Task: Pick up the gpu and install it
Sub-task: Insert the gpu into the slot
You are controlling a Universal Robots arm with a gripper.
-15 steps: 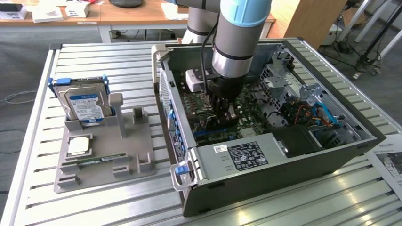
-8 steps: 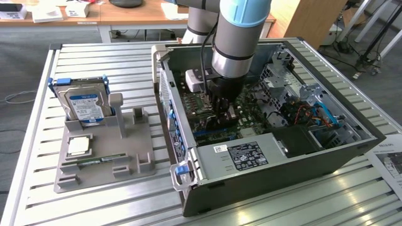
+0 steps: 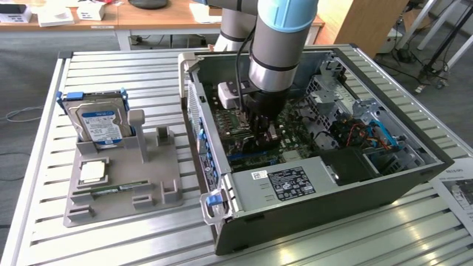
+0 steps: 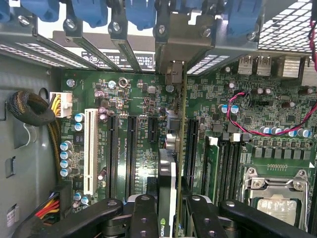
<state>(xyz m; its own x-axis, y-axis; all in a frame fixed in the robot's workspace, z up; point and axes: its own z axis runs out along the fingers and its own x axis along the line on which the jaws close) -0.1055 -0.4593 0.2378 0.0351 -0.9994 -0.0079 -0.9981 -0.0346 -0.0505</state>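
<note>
One card, edge-on, clamped between the gripper [image 4: 174,218] fingers: that's the gpu [image 4: 171,183], thin and dark, green logo by the fingers, silvery bracket [image 4: 174,47] reaching up to the blue-clipped rear of the case [image 3: 414,183]. It hangs over the motherboard [image 4: 124,104], in line with a black slot near the case's middle. Seated or hovering? Can't tell. Risk, as I judge it: a slight tilt and the edge misses the slot, or the bracket snags the rear frame.

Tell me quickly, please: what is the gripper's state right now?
Gripper: closed on the gpu, holding it edge-on over the motherboard slots.
</note>
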